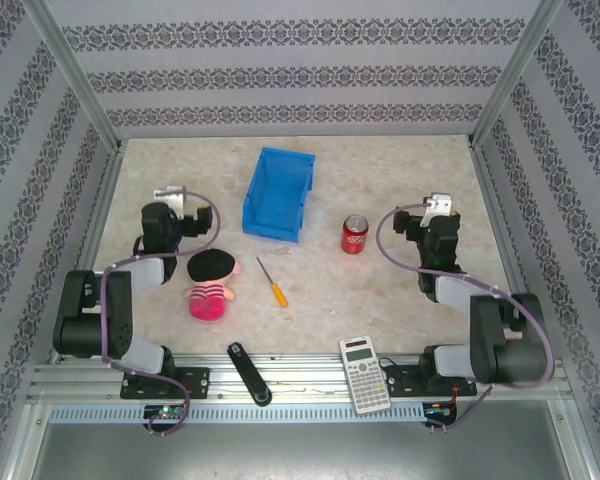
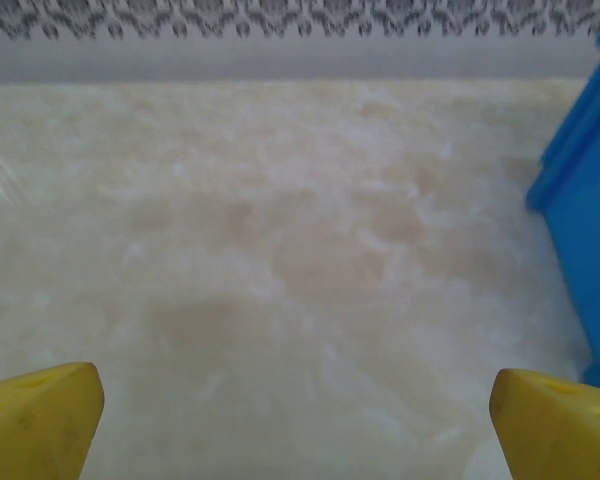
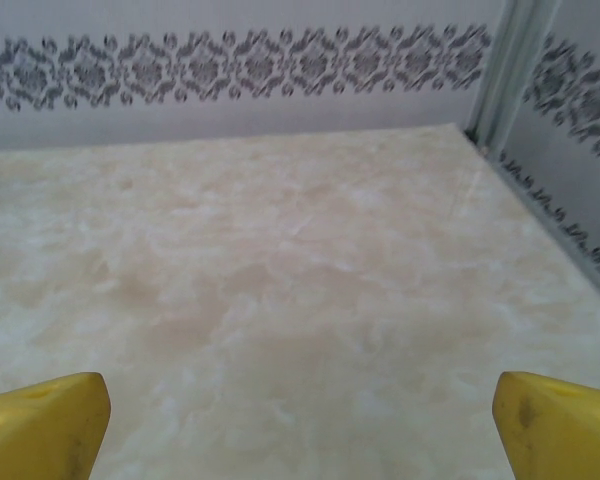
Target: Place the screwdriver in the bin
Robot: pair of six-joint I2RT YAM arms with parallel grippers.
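The small screwdriver, orange-yellow handle and thin silver shaft, lies flat on the marbled table in the middle, shaft pointing away and left. The blue bin stands behind it, empty; one of its walls also shows at the right edge of the left wrist view as the bin. My left gripper hangs left of the bin, open, its yellow fingertips wide apart over bare table. My right gripper is at the far right, also open, yellow fingertips spread with nothing between them.
A red soda can stands right of the bin. A pink plush doll with black hair lies left of the screwdriver. A black elongated tool and a calculator rest at the near edge. Patterned walls enclose the table.
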